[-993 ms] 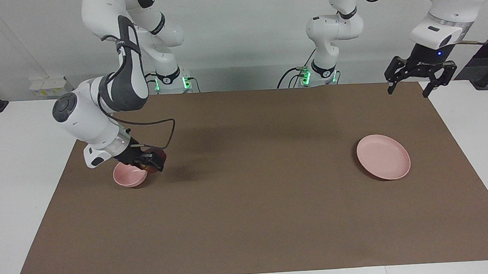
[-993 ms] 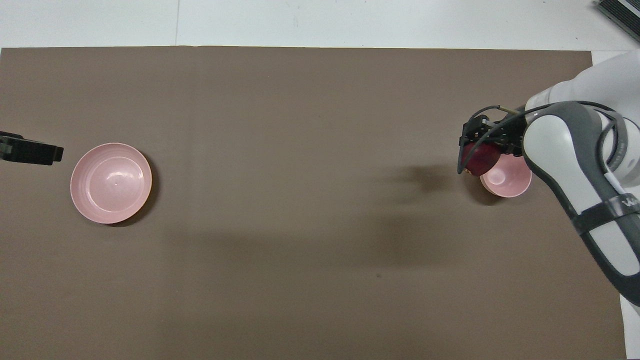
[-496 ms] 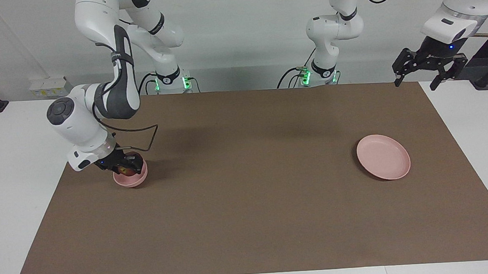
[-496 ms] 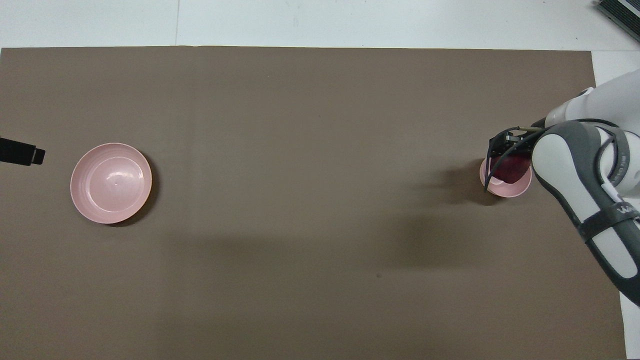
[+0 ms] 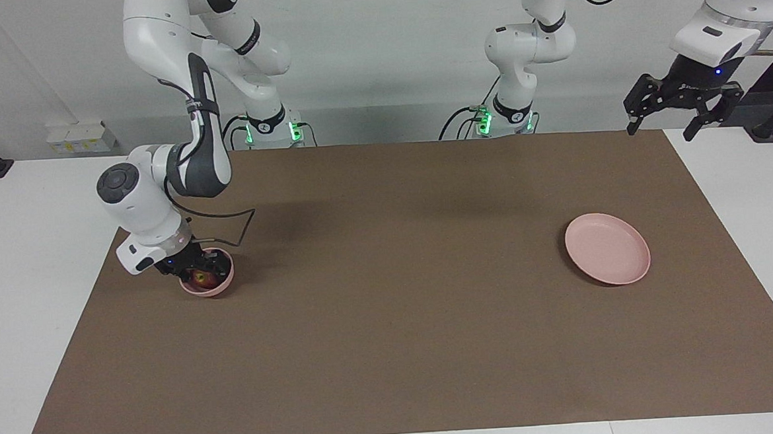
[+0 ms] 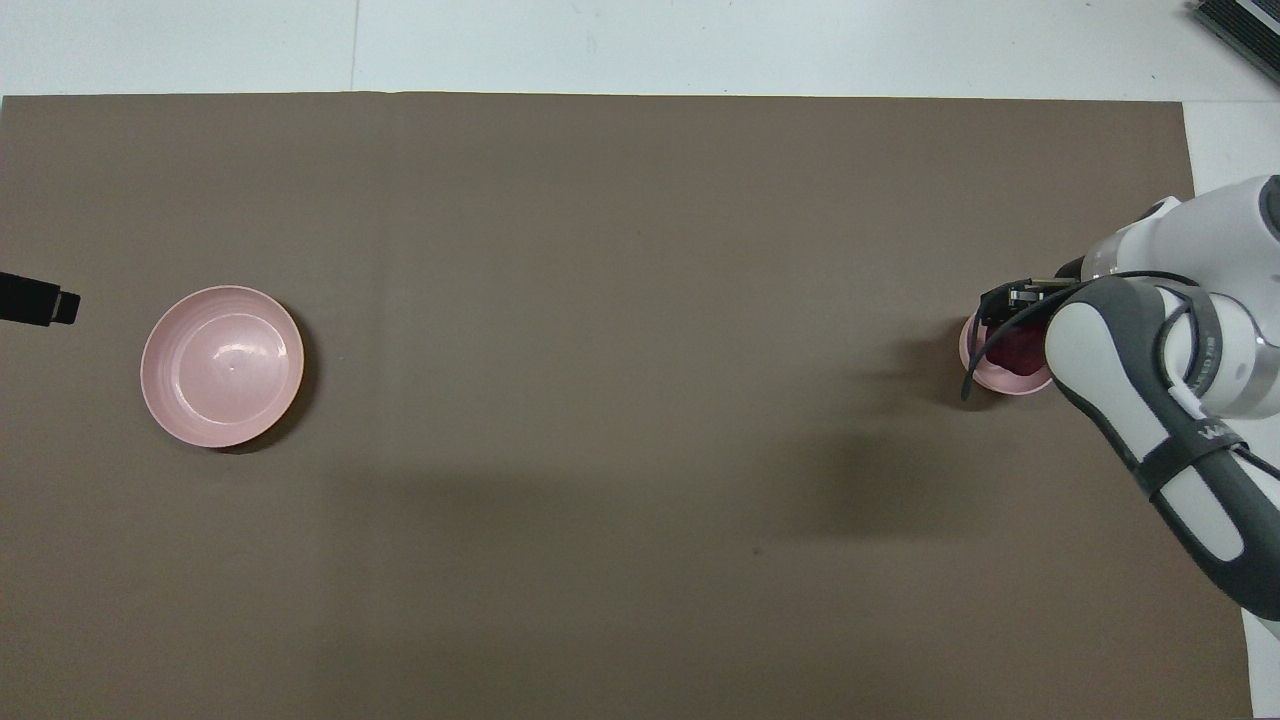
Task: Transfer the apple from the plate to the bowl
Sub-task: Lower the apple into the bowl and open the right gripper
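The small deep pink bowl (image 5: 221, 283) stands at the right arm's end of the brown mat. The dark red apple (image 5: 199, 278) sits low inside it, between the fingers of my right gripper (image 5: 194, 273), which reaches down into the bowl and is opening around the apple. In the overhead view the right arm covers part of the bowl (image 6: 985, 375) and the apple (image 6: 1015, 347). The wide pink plate (image 5: 607, 248) lies bare at the left arm's end, also in the overhead view (image 6: 222, 365). My left gripper (image 5: 659, 134) is open and waits high over the mat's corner.
The brown mat (image 5: 392, 322) covers most of the white table. Only the tip of the left gripper (image 6: 40, 303) shows at the overhead view's edge. The arm bases stand at the robots' end of the table.
My right gripper carried the apple from beside the bowl to over it and lowered it inside. My left gripper barely moved.
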You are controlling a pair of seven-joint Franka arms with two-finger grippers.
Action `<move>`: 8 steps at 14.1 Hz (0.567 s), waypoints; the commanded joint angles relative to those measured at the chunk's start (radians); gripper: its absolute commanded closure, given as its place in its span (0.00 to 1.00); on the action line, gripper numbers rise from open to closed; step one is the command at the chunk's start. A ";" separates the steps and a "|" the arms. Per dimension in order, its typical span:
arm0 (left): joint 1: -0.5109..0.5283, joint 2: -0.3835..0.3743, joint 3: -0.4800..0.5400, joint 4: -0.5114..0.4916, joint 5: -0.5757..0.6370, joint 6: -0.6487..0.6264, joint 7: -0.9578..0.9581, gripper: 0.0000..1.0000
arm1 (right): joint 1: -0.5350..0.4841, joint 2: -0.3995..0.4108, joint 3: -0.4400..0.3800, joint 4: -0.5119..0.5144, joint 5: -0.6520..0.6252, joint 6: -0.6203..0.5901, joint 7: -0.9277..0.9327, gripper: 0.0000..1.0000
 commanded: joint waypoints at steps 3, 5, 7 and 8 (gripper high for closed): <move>0.009 0.005 -0.002 0.023 -0.007 -0.029 0.007 0.00 | 0.000 -0.030 0.011 0.080 -0.044 -0.111 -0.015 0.00; 0.009 0.005 -0.002 0.023 -0.007 -0.029 0.007 0.00 | 0.014 -0.048 0.014 0.146 -0.074 -0.220 -0.006 0.00; 0.011 0.005 -0.002 0.023 -0.007 -0.029 0.007 0.00 | 0.030 -0.099 0.015 0.156 -0.076 -0.285 0.040 0.00; 0.011 0.005 -0.002 0.023 -0.007 -0.029 0.007 0.00 | 0.037 -0.128 0.017 0.156 -0.074 -0.311 0.057 0.00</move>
